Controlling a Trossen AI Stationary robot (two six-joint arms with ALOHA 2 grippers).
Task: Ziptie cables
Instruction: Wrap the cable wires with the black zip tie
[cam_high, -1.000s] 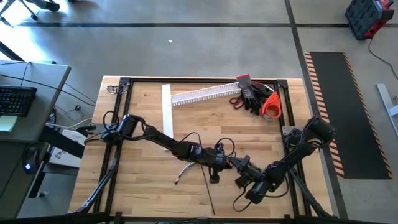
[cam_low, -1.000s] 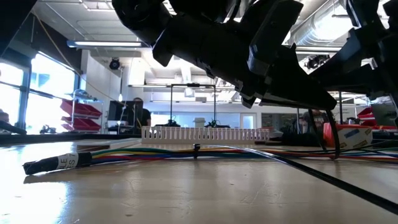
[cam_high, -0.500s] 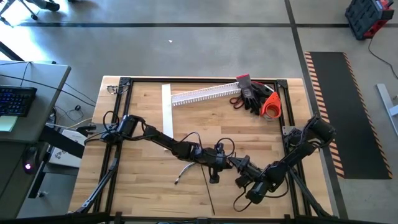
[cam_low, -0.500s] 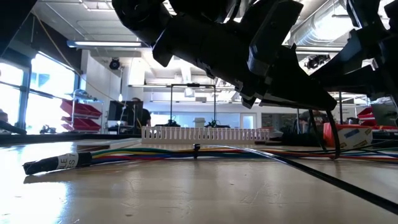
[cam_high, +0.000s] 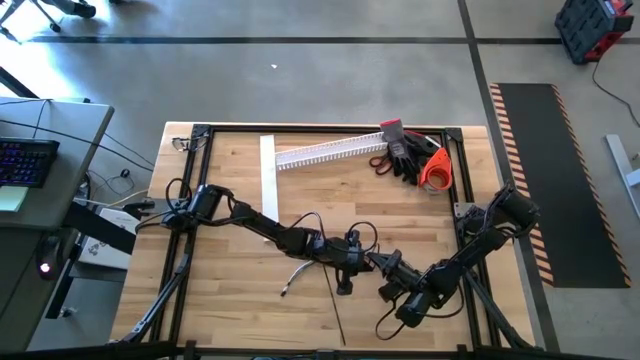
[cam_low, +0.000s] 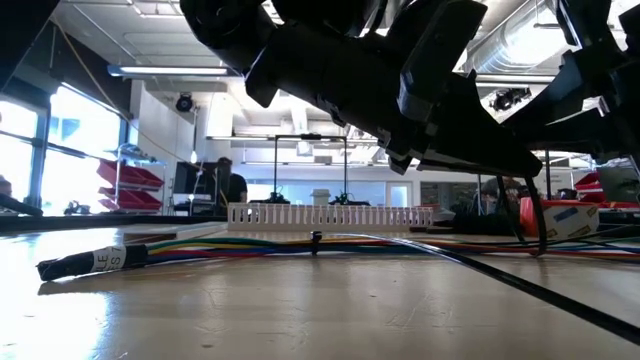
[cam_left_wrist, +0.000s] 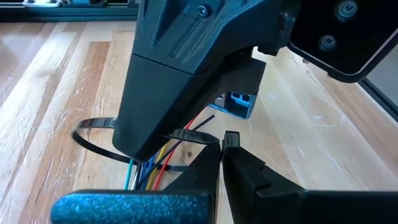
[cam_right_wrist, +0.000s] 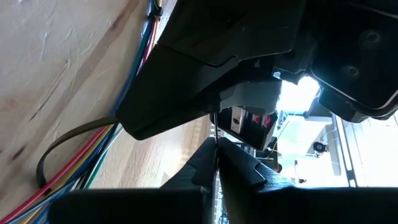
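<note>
The cables (cam_high: 312, 228) lie in loose curves on the middle of the table; in the low view they run as a coloured bundle (cam_low: 250, 243) with a black labelled end (cam_low: 80, 263). A ziptie (cam_left_wrist: 87, 132) loops around the coloured wires (cam_left_wrist: 146, 171). A second, straight ziptie (cam_high: 333, 300) lies flat toward the near edge. My left gripper (cam_high: 358, 256) and my right gripper (cam_high: 379, 262) meet tip to tip just right of the cables. Each is shut on the looped ziptie (cam_right_wrist: 215, 127). My left gripper (cam_left_wrist: 222, 155) pinches the looped ziptie at its small square head (cam_left_wrist: 231, 137), only at the fingertips. It comes slanting down from the table's left. The loop stands out from the fingers, around the wires. My right gripper (cam_right_wrist: 216, 155) pinches the ziptie's thin free tail (cam_right_wrist: 215, 134) between its two fingers, coming in from the table's right. The strip runs straight out from the fingertips toward the left gripper.
At the far edge lie a white slotted channel (cam_high: 330, 152), a flat white strip (cam_high: 268, 165), dark gloves (cam_high: 405, 155) and an orange tape roll (cam_high: 436, 172). A black frame (cam_high: 200, 130) borders the table. A person (cam_low: 225, 185) stands in the room beyond.
</note>
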